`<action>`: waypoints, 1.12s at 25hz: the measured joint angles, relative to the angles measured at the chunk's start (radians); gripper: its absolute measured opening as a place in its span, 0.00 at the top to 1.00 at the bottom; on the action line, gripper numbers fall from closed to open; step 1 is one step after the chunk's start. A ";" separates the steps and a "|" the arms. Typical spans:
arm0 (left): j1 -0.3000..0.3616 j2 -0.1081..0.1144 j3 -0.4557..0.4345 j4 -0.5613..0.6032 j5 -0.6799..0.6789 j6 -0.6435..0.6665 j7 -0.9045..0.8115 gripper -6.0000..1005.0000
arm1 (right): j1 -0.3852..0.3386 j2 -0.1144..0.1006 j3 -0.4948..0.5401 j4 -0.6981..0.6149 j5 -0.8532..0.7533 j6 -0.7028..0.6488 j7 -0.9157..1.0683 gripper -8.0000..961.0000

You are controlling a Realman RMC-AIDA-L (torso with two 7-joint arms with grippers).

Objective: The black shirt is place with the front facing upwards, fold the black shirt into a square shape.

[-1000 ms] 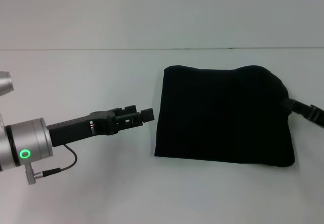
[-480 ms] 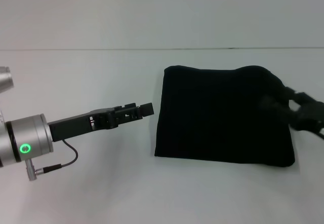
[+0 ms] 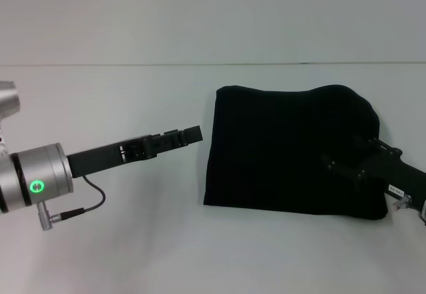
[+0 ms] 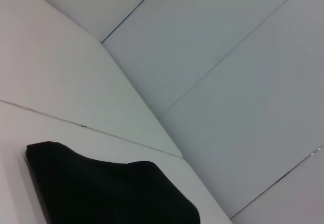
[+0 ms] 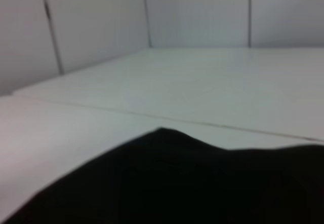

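While left gripper (image 3: 193, 134) hovers, right gripper (image 3: 346, 164) overlies black shirt (image 3: 286, 147).

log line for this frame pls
black shirt: folded, flat on table | left gripper: beside its left edge, apart | right gripper: over right side

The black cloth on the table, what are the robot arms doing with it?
The black shirt lies folded into a rough square on the white table. The right claw reaches over the shirt's right side, low above the cloth. The left claw hangs just off the shirt's left edge, not touching it. The folding looks nearly finished.
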 joint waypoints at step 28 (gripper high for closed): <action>-0.234 -0.026 0.012 -0.105 0.226 -0.458 -0.415 0.08 | -0.109 -0.007 -0.047 -0.038 -0.001 -0.236 -0.084 0.05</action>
